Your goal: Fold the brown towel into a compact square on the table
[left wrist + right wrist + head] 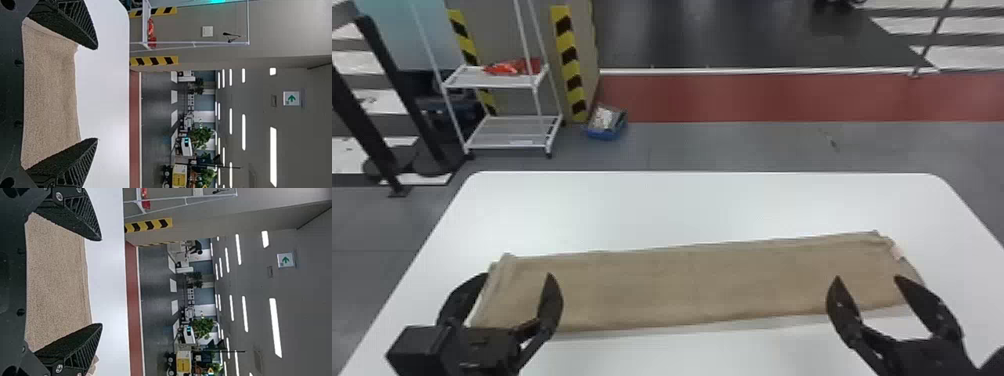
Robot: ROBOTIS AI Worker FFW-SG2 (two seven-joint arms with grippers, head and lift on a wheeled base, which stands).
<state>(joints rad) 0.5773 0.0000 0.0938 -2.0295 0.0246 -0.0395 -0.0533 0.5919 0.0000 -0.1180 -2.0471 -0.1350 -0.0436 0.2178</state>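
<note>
Left gripper point(517, 275) and right gripper point(867, 277), both spread, sit at opposite ends of the brown towel point(692, 285), presumably to control its corners. Contact cannot be confirmed.

Here's the left gripper point(518, 274), all black, with tapered fingers point(550, 301), slim links point(531, 349) and a boxy housing point(414, 350). And there's the right gripper point(868, 277), black to match, wedge-shaped, ribbed along the sides, with round silvery screws point(59, 196) at the finger bases!
</note>
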